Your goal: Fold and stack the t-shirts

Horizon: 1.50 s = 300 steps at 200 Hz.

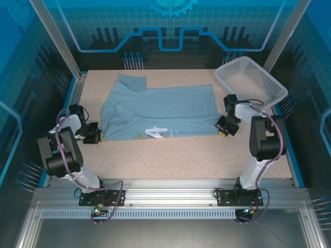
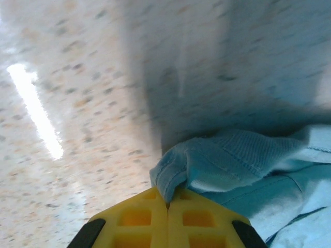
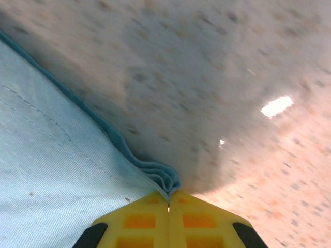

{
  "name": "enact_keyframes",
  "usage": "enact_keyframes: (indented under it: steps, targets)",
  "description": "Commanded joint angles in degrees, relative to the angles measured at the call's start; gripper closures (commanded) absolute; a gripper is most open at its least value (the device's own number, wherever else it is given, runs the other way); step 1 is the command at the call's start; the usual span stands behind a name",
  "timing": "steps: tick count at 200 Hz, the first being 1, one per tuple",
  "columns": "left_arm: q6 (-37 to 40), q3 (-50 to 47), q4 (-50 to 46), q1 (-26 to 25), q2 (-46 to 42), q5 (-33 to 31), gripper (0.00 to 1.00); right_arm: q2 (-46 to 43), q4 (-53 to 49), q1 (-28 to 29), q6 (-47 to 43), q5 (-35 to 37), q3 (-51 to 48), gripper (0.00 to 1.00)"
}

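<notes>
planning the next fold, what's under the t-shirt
The t-shirt lies on the speckled table, which shows all around it. At its near edge some white print peeks from a folded layer. Anything else beneath the cloth is covered.

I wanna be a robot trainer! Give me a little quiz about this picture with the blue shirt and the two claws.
1. True or false: the white plastic lattice basket sits at the far right corner of the speckled beige table.
2. What is the left claw pinching? A) the soft grey-blue cotton t-shirt B) the basket C) nothing
3. Fill in, open or shut: the right claw is ____ on the t-shirt's edge.
Key: 1 true; 2 A; 3 shut.
</notes>
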Motion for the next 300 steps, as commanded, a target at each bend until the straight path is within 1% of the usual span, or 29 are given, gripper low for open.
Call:
enact_keyframes:
  steps: [1,30,57,91,119,126,137,144,158,169,186,198,209,221,230,243,250,258,273,287,300]
  targets:
    - [-0.83,-3.61,-3.79,-0.84,-3.91,0.09,1.0,-3.85,-5.11,-0.92,-0.73,4.86,-3.39,1.0]
    - [-2.99,-7.89,-6.19,-3.06,-9.65,-1.28,1.0,-7.57,-7.57,-1.35,-0.83,7.32,-6.31,1.0]
    - [-4.17,-10.48,-7.71,-3.67,-13.56,-3.91,1.0,-8.86,-7.71,-2.12,-0.86,8.04,-8.27,1.0]
    - [-3.82,-10.93,-6.94,-3.56,-12.79,-4.99,0.97,-7.75,-7.78,-2.67,-1.21,7.41,-8.17,1.0]
    - [-2.6,-9.4,-6.68,-3.38,-11.32,-8.25,0.94,-7.59,-7.69,-2.64,-1.89,7.33,-8.06,1.0]
    - [-1.8,-8.68,-6.75,-3.38,-10.68,-9.23,0.92,-7.58,-7.69,-2.64,-2.21,7.13,-7.98,1.0]
    - [-0.95,-7.84,-6.94,-3.37,-9.81,-9.93,0.85,-7.66,-7.82,-2.68,-2.74,6.78,-7.87,1.0]
    - [0.0,-7.38,-6.55,-3.38,-9.45,-10.03,0.79,-7.79,-7.99,-2.66,-3.13,6.31,-7.67,0.93]
    - [1.68,-6.39,-6.28,-3.55,-9.55,-10.44,0.72,-8.71,-8.57,-2.64,-3.54,6.19,-7.44,0.79]
    - [3.39,-5.31,-6.73,-3.84,-10.06,-11.62,0.62,-10.16,-9.0,-2.63,-3.99,6.28,-7.39,0.69]
    - [6.64,-2.9,-8.96,-4.58,-11.3,-14.21,0.58,-12.71,-10.21,-2.64,-4.55,6.68,-6.77,0.61]
    - [8.84,-1.19,-10.56,-6.16,-13.12,-15.59,0.58,-14.79,-11.56,-2.47,-5.12,6.88,-5.95,0.58]
    - [11.34,0.0,-9.85,-9.46,-15.31,-15.57,0.57,-17.03,-12.28,-1.94,-5.81,6.88,-5.34,0.56]
    - [12.76,0.89,-8.06,-13.77,-16.69,-13.61,0.55,-19.56,-11.98,-0.86,-6.58,6.22,-4.97,0.55]
    - [12.79,0.99,-6.18,-16.24,-16.43,-9.81,0.54,-21.06,-10.99,0.26,-7.23,4.99,-4.85,0.54]
    - [9.38,-0.38,-2.26,-19.02,-14.81,-3.11,0.52,-22.48,-7.25,1.85,-9.05,0.08,-5.37,0.51]
    - [6.5,-1.73,1.18,-20.72,-13.81,0.39,0.51,-22.66,-4.11,2.55,-10.06,-4.39,-6.08,0.49]
    - [3.09,-3.08,4.88,-23.14,-12.59,2.52,0.48,-22.23,-0.6,3.26,-10.82,-9.72,-6.78,0.48]
    - [-1.7,-3.88,9.95,-27.27,-9.62,3.98,0.45,-20.56,3.08,4.75,-10.79,-15.46,-6.82,0.48]
    - [-3.89,-3.53,11.48,-29.79,-6.88,3.18,0.45,-19.42,4.2,5.95,-10.46,-16.92,-5.83,0.48]
    - [-5.43,-3.77,13.87,-31.0,-4.88,3.09,0.45,-19.01,5.27,6.37,-9.97,-18.38,-5.36,0.48]
